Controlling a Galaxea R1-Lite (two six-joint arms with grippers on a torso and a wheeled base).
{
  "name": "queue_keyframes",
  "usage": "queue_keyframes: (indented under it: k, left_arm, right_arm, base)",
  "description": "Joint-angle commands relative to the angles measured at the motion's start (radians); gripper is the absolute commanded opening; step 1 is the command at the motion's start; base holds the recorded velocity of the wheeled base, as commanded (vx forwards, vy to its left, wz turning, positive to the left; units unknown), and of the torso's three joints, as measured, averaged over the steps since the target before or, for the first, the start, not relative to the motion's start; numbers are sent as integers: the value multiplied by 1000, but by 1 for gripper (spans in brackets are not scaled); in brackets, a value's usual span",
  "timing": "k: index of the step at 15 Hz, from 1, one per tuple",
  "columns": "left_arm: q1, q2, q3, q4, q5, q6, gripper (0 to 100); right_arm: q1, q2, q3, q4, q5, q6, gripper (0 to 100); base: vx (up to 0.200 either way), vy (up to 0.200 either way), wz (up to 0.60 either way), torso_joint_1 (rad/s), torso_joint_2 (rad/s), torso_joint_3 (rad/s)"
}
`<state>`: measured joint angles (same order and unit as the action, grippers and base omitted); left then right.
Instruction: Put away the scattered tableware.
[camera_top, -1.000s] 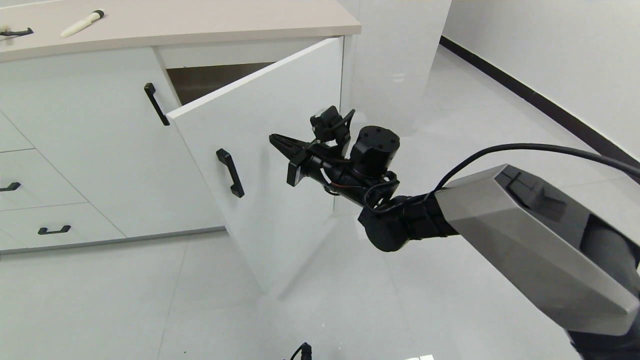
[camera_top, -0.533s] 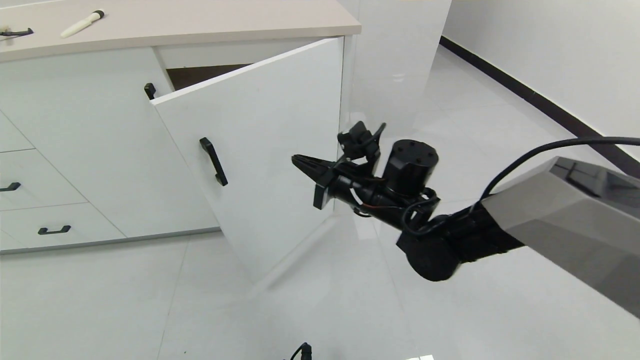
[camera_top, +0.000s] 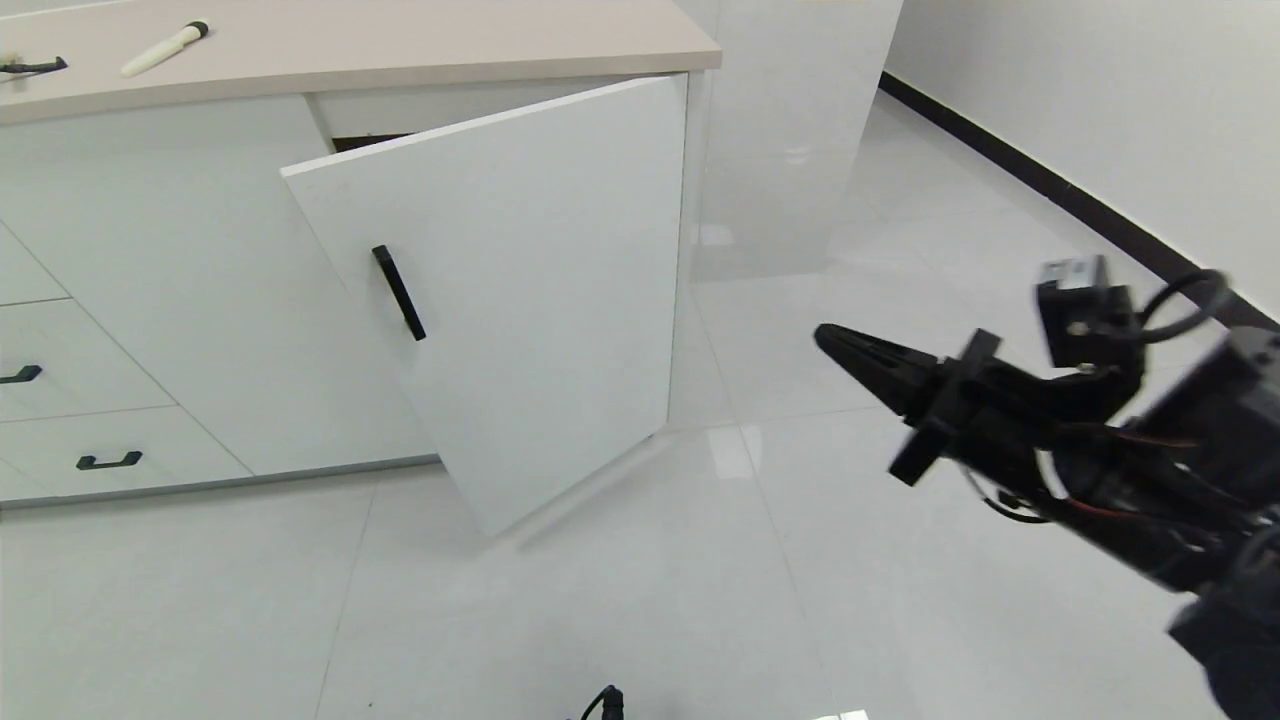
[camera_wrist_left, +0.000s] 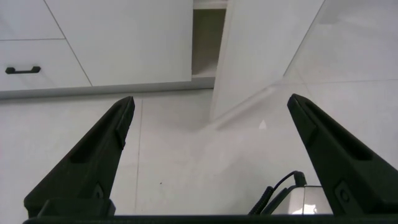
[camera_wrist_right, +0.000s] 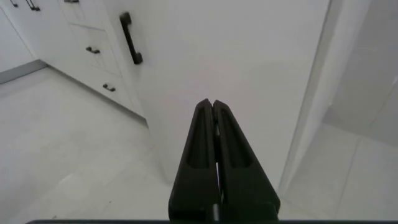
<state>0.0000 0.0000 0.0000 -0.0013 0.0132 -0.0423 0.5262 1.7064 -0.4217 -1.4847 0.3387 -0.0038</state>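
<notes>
1. Right gripper (camera_top: 835, 345): jaws pressed together, nothing held. It hangs over the floor, well apart from the door (camera_top: 540, 260).
2. Left gripper (camera_wrist_left: 211, 102): fingers spread wide and empty, low over the floor, facing the foot of the cabinet.
3. Tableware: a white-handled utensil (camera_top: 165, 47) lies on the counter (camera_top: 400, 40) at its far left, near a black item (camera_top: 30, 66).
4. Step in hand, as judged: the door stands ajar and probably has to be swung shut.
   - Push with the closed fingers on the door face beside the handle (camera_top: 398, 292), far from the hinge side.
   - Follow the door's arc slowly and ease off once it sits flush.
   - Keep the fingers from catching on the handle.
5. Hidden or unclear:
   - The cabinet interior shows only as a dark sliver above the door and through a narrow gap beside it, so its contents cannot be told.
   - The utensil is too small to identify.
   - The black item is cut off by the frame edge.
</notes>
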Motion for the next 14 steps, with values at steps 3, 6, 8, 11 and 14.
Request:
queue_keyframes:
  k: [3,6,8,11,14]
  left_arm:
    - [0,0,0,0,-1,-1,100]
    - [0,0,0,0,-1,-1,100]
    - [0,2,0,1,-1,-1,100]
    - [0,2,0,1,-2,1,100]
    - [0,0,0,1,-2,1,100]
  right_arm:
    - [-273,-521,347,43,-4,-4,0]
    - [-365,-694,365,130,-6,-1,0]
    - [-410,-941,400,277,-9,-4,0]
    - [-463,-1203,385,442,-4,-4,0]
    - [-543,-1415,380,678,3,-4,0]
  base:
    - [0,0,0,0,0,0]
    - [0,0,0,0,0,0]
    - [0,0,0,0,0,0]
    - [0,0,0,0,0,0]
    - [0,0,0,0,0,0]
